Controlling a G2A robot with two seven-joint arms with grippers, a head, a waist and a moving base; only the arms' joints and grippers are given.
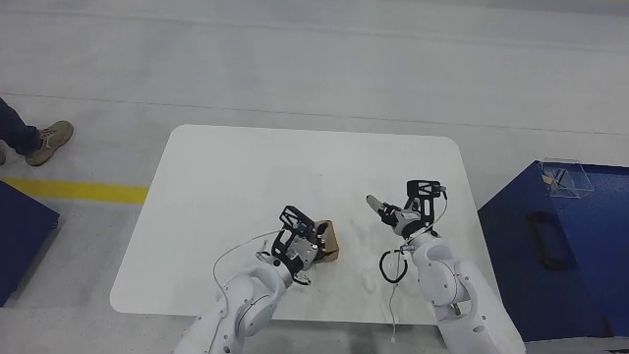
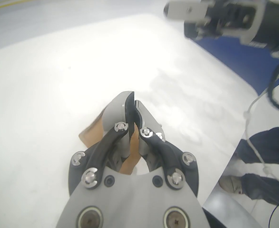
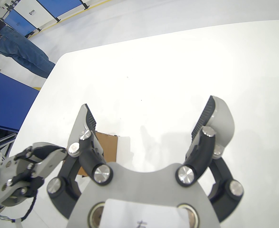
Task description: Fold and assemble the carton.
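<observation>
Top view: the carton (image 1: pixel 328 240) is lying near the desk's (image 1: pixel 295 167) front edge, the left end effector (image 1: pixel 307 246) clamping it. Left wrist view: fingers (image 2: pixel 115 112) are pinching thin cardboard, probably light and bendy, best gripped by flap edges. Right wrist view: the right end effector (image 3: pixel 150 107) is hanging wide open, empty, open desk lying beyond.
</observation>
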